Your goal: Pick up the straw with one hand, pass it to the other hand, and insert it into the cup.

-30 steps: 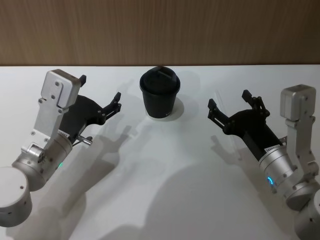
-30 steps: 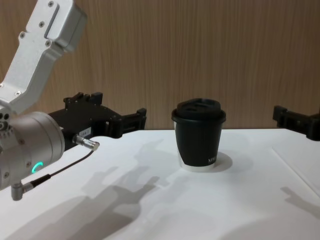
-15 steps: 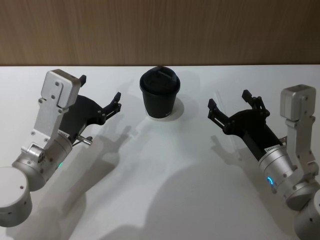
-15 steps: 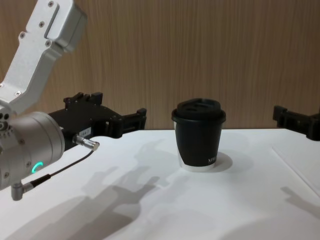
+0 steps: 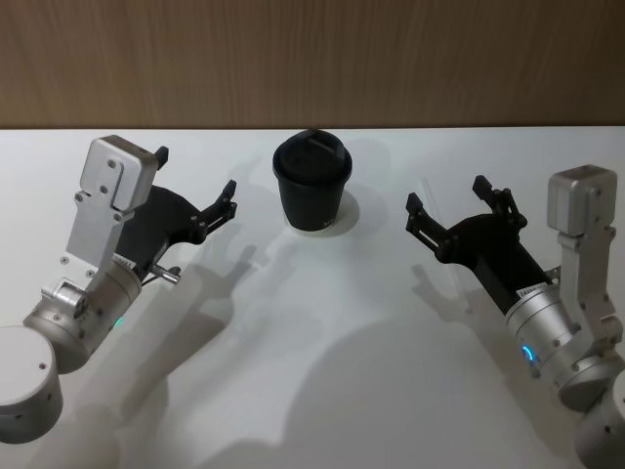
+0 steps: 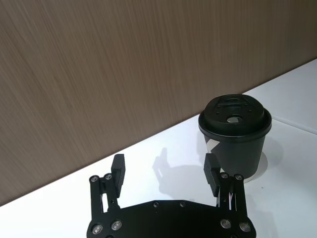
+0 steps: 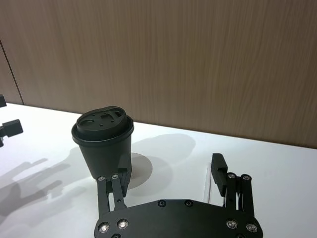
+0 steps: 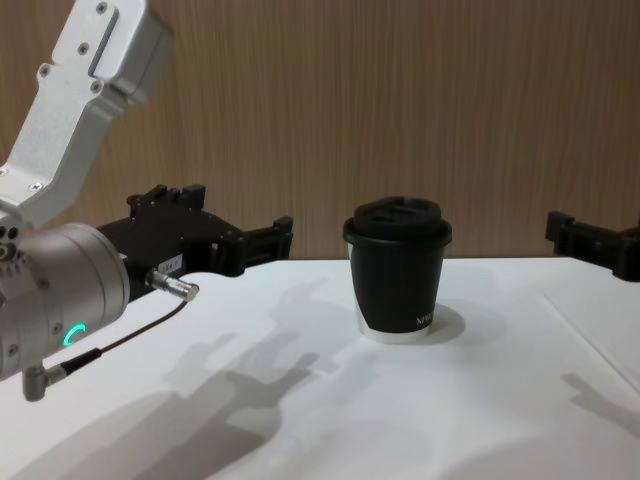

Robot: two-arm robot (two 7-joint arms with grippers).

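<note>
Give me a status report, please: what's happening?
Left end effector and right end effector open, empty, flanking cup. Straw lying flat by right end effector, untouched. Nothing blocking cup.

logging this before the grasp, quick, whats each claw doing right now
Left claw: open, holding nothing.
Right claw: open, holding nothing.

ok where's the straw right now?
In the right wrist view, the straw lies flat on the table on the robot's right, beneath the open right gripper and right of the cup.
</note>
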